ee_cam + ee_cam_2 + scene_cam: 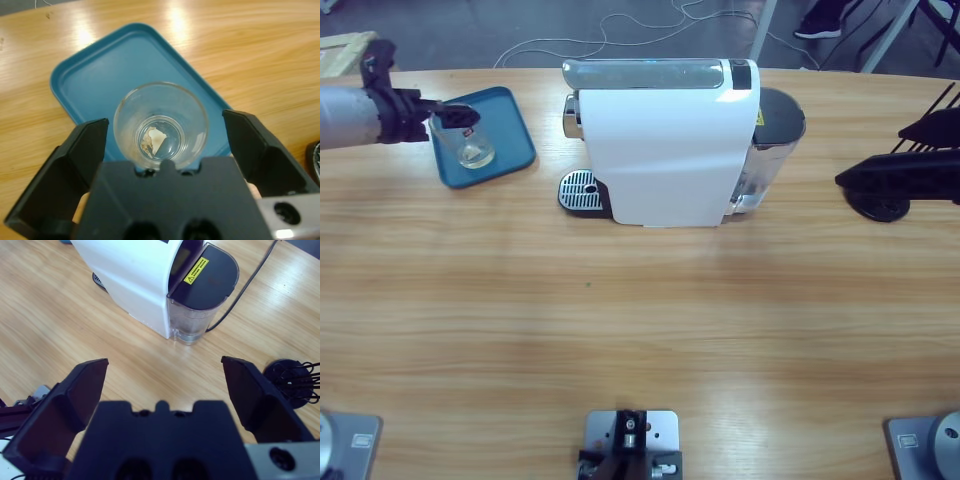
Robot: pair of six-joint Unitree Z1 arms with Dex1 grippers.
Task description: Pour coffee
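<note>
Where the high view looks down, the left gripper [455, 118] reaches over the glass [472, 143] standing on the blue tray [515, 135], left of the white coffee machine [665, 140]. Left wrist view — jaws spread, flanking the glass unclamped; a small pale scrap lies at its bottom. Right wrist view — right gripper [162, 385] released, above bare table [60, 305].

left arm [345, 115]: silver-grey cylindrical forearm, black wrist and gripper | left gripper [162, 137]: two matte black wedge jaws, black blocky body, silver plate with round hole | right gripper [164, 382]: same build
</note>
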